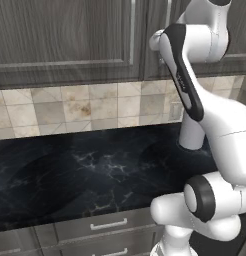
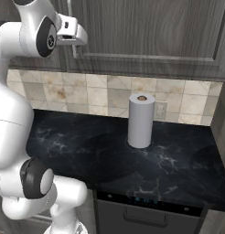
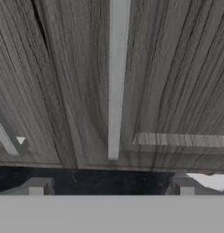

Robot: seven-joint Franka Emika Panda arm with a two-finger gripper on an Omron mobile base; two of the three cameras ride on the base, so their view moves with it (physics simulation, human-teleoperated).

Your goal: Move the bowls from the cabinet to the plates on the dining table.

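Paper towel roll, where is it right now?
The paper towel roll stands upright on the black counter in the right base view, right of the arm, before the tiled backsplash.

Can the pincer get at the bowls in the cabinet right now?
Probably not yet. The cabinet doors look closed, so the bowls stay hidden behind them. The open pincer faces a door handle with nothing between, so it could likely pull that first.

Your left base view sits behind the arm's left side and looks forward and down at the black marble desk (image 1: 85, 175), tiled backsplash (image 1: 70, 110) and the cabinet (image 1: 65, 40) above. Your right base view does the same from the other side, so both share that desk, tile strip and cabinet doors. The hand view is right up close to a cabinet door, facing its pale bar handle (image 3: 117, 77).
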